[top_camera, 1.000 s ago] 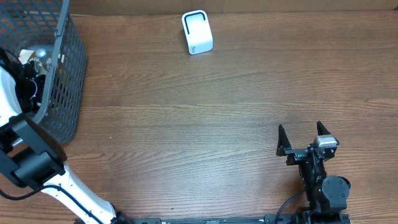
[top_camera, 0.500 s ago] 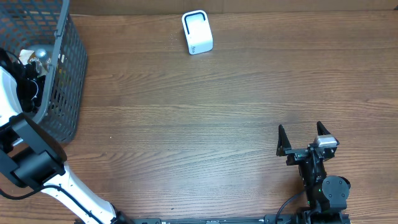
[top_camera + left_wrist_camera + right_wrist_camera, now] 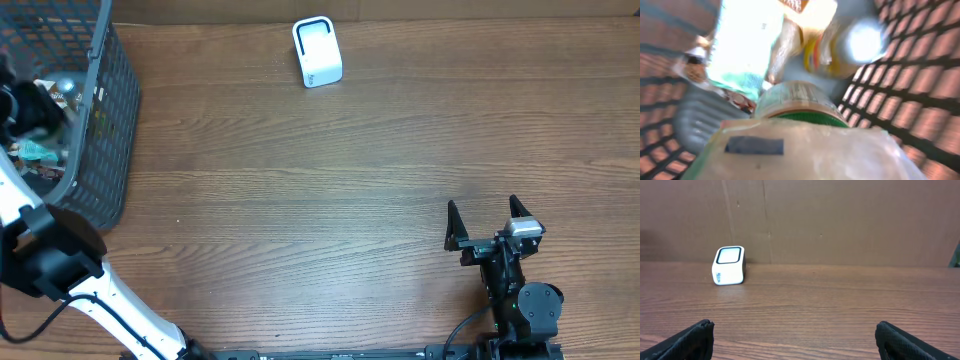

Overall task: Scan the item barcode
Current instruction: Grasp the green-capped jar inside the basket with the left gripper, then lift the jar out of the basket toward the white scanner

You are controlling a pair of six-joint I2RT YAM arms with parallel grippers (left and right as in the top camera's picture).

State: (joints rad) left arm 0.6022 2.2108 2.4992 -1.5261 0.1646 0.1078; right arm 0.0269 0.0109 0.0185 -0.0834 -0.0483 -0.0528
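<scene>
The left tool [image 3: 27, 105], its grip lost in blur, is lifting a packaged item up out of the mesh basket [image 3: 105, 130], while the right tool [image 3: 483, 212] rests wide open facing the white scanner [image 3: 318, 52].

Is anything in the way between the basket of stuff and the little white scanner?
Only the basket itself: its mesh wall faces the scanner, so things must be lifted over it. Beyond that, nothing visible sits on the table between them.
</scene>
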